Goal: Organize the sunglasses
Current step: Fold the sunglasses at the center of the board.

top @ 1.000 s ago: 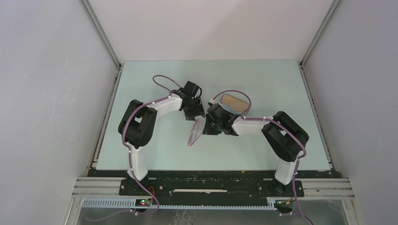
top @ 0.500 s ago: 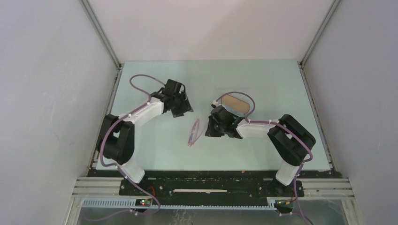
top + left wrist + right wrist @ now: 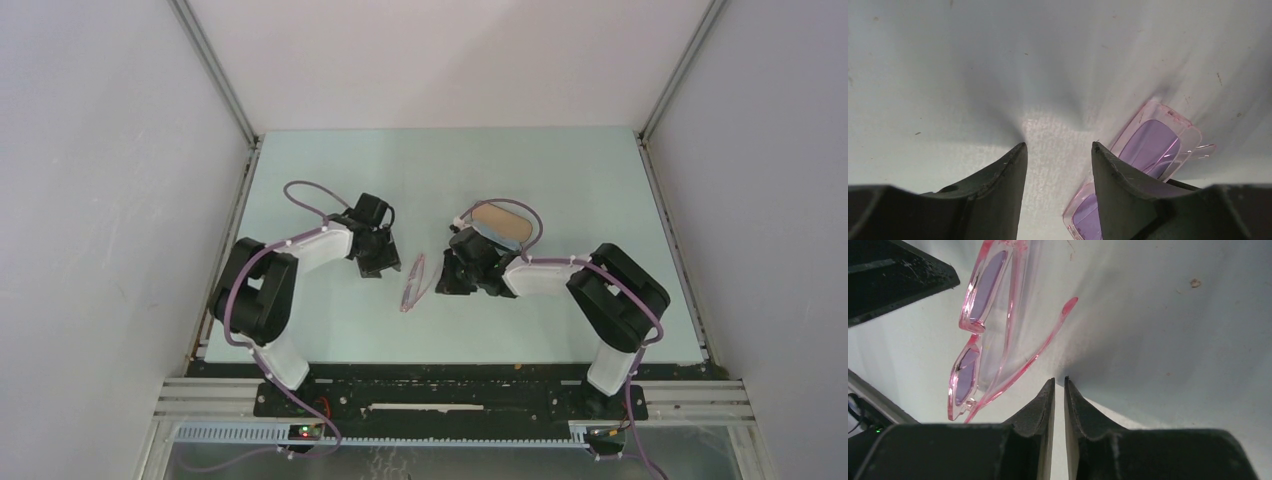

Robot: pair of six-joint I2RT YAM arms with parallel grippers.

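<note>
Pink-framed and slim, the sunglasses (image 3: 413, 284) lie where they lay a second ago, on the pale table (image 3: 560, 170) between my two wrists. What has changed is my left arm. Half a second ago its wrist was farther back and away from the frame; now it has come nearer, and my left gripper (image 3: 378, 262) sits just beside the glasses on their left. My right arm has hardly shifted. It reaches inward from the right with its elbow folded, and my right gripper (image 3: 447, 280) sits close to the other side of the frame.

From above I cannot read either pair of jaws; the wrist cameras show them. My left gripper (image 3: 1058, 150) stands partly open over bare table with nothing between its fingers, and the sunglasses (image 3: 1148, 150) show just past one finger (image 3: 1118, 190), which covers part of a tinted lens. My right gripper (image 3: 1058, 382) is almost closed, only a thin slit left, holding nothing. The sunglasses (image 3: 993, 330) lie to its left with one thin arm angling past the fingertips.

Only the overhead view shows the blue-grey case (image 3: 500, 222) with its tan lining, behind my right wrist.
</note>
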